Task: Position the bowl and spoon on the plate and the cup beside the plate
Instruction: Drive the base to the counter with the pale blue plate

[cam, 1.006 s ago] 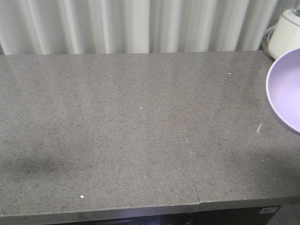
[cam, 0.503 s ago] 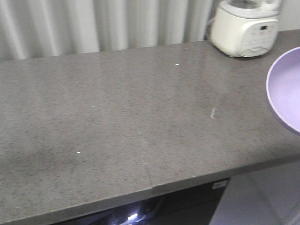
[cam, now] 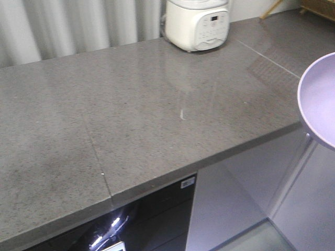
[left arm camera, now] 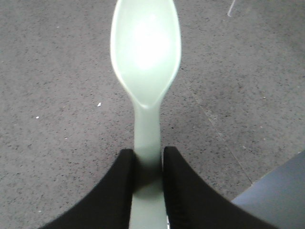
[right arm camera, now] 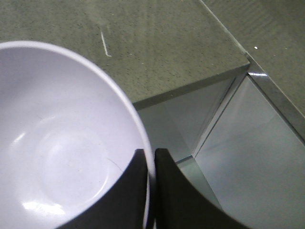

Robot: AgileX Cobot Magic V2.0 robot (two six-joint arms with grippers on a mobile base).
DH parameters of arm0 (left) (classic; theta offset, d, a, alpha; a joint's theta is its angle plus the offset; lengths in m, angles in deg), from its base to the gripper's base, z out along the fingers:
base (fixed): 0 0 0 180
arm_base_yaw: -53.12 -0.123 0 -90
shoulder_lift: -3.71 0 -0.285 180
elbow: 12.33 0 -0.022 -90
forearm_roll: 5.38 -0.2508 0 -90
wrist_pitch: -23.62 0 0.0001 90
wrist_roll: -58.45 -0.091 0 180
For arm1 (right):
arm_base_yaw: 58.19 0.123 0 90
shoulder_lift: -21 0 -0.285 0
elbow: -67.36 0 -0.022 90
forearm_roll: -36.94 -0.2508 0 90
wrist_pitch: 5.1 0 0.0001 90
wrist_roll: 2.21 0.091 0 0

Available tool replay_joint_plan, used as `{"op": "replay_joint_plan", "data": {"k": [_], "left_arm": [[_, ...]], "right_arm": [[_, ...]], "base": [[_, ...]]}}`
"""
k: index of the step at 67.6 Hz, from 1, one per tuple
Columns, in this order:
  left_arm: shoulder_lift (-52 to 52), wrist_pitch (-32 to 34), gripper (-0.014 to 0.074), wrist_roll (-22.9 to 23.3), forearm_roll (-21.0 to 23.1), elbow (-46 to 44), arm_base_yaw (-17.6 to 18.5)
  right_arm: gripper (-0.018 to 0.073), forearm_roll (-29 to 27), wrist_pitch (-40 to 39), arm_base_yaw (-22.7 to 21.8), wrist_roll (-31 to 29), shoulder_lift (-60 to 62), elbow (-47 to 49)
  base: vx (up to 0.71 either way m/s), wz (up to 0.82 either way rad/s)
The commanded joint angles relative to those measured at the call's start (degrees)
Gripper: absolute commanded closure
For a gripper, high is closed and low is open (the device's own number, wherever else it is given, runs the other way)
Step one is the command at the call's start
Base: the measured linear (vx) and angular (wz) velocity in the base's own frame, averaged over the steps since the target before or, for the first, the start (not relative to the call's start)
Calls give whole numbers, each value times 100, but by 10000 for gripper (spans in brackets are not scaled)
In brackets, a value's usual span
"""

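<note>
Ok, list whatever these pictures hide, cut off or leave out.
The plate and cup: in no view.
The bowl: cut by the front view's right edge, the right wrist view's left and bottom edges.
The spoon: handle end cut by the left wrist view's bottom edge.
The right gripper: bottom edge cuts all but its fingers.
The rice cooker: lid cut by front view's top edge.

One bowl (right arm camera: 62,143), one spoon (left arm camera: 145,47), one cooker (cam: 198,23)
</note>
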State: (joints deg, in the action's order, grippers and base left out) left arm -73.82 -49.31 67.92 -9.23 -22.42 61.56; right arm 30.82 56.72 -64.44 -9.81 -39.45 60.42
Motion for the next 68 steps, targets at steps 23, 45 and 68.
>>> {"op": "replay_joint_plan", "data": {"k": [23, 45, 68], "left_arm": [[128, 278, 603, 1, 16, -133, 32], [128, 278, 603, 1, 16, -133, 32], [128, 278, 603, 1, 16, -133, 32]], "right_arm": [[566, 1, -402, -14, -36, 37, 171], [566, 1, -402, -14, -36, 37, 171], [566, 1, -402, -14, -36, 37, 171]], "base": [[-6, -33], [-3, -32], [0, -42]]}}
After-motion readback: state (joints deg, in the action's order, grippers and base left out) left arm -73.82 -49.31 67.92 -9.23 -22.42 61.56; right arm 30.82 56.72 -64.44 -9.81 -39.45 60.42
